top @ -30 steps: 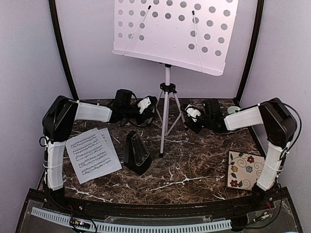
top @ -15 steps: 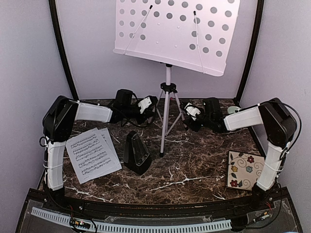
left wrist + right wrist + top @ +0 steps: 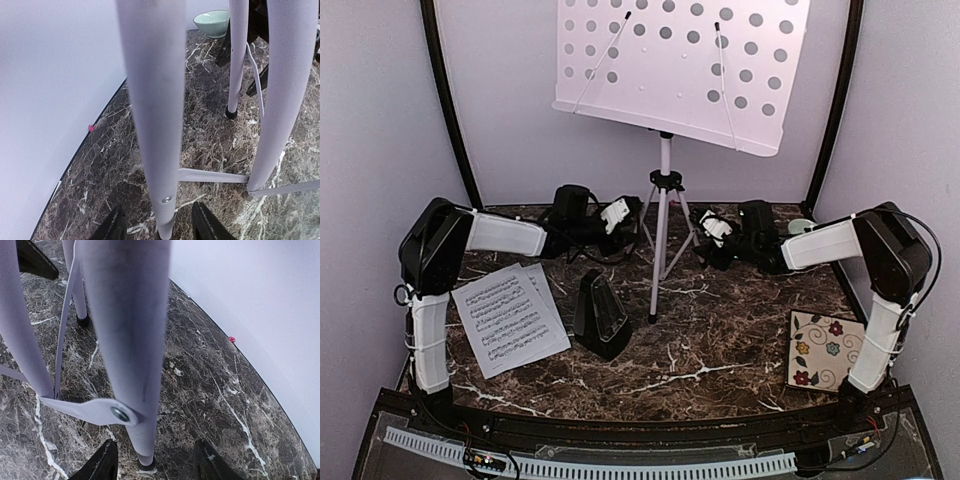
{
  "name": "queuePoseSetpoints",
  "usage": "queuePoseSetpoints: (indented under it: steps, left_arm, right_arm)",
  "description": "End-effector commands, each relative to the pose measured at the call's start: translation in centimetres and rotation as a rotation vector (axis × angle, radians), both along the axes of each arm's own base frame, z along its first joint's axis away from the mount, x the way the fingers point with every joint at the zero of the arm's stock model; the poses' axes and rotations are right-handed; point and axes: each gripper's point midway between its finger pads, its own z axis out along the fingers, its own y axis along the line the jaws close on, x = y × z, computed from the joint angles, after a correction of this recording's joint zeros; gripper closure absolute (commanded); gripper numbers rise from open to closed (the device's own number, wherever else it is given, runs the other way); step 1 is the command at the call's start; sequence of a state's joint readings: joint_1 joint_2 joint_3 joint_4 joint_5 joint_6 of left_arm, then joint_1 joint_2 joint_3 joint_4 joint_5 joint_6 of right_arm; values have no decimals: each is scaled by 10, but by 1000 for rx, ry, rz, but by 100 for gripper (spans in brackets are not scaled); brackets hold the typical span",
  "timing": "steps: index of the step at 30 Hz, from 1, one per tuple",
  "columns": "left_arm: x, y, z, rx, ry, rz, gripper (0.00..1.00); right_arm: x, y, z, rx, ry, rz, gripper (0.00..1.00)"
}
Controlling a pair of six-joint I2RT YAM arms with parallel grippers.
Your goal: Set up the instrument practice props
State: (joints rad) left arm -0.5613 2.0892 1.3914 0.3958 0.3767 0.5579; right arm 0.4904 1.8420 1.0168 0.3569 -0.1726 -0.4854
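Observation:
The white music stand stands upright at the back, its hole-dotted desk (image 3: 680, 70) on a silver pole (image 3: 663, 200) with the tripod spread on the marble table (image 3: 720, 330). My left gripper (image 3: 628, 214) is open and straddles the left tripod leg (image 3: 155, 125), with a gap on each side of the leg between the black fingers (image 3: 112, 227). On the other side my right gripper (image 3: 708, 232) straddles the right leg (image 3: 132, 340) in the same way, open, fingers (image 3: 210, 465) clear of it. Two music sheets (image 3: 508, 315) lie flat at front left. The black metronome (image 3: 601, 315) stands beside them.
A floral tile (image 3: 825, 350) lies at the front right by the right arm's base. A pale green bowl (image 3: 800, 226) (image 3: 212, 22) sits at the back right behind the right arm. White walls close in the table on three sides.
My left gripper has opened off the left tripod leg, and the left arm has shifted slightly. The right gripper's jaws have widened around the right leg. The stand stays upright.

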Motion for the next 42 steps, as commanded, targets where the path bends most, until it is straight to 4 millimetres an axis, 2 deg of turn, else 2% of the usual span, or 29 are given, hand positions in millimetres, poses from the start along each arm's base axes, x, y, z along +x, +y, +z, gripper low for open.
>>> queuePoseSetpoints:
  steps: [1, 5, 6, 9, 12, 14, 19, 23, 29, 42]
  left_arm:
    - [-15, 7, 65, -98, -25, 26, 53]
    - [-35, 15, 82, -159, 86, 51, 52]
    - [-40, 19, 92, -193, 121, 70, 52]
    - [-62, 19, 104, -254, 227, 63, 51]
    - [-85, 12, 111, -296, 309, 40, 51]
    - [-106, -2, 112, -321, 366, 4, 52]
    - [-126, -22, 106, -364, 474, -24, 53]
    - [-129, -28, 103, -390, 516, -14, 53]
    - [-123, -37, 95, -382, 539, 17, 53]
    - [-109, -56, 94, -399, 606, 26, 53]
  right_arm:
    - [-3, 6, 20, 42, -48, 26, 47]
    - [-4, 6, 24, 50, -55, 24, 47]
    - [-4, 6, 25, 52, -59, 26, 47]
    - [-4, 6, 24, 58, -62, 26, 48]
    - [-3, 8, 25, 70, -66, 29, 48]
    - [-2, 9, 27, 78, -72, 32, 49]
    - [-3, 13, 26, 88, -72, 49, 50]
    - [-5, 14, 23, 97, -64, 62, 51]
    - [-2, 19, 22, 104, -63, 76, 54]
    - [5, 24, 18, 119, -72, 78, 62]
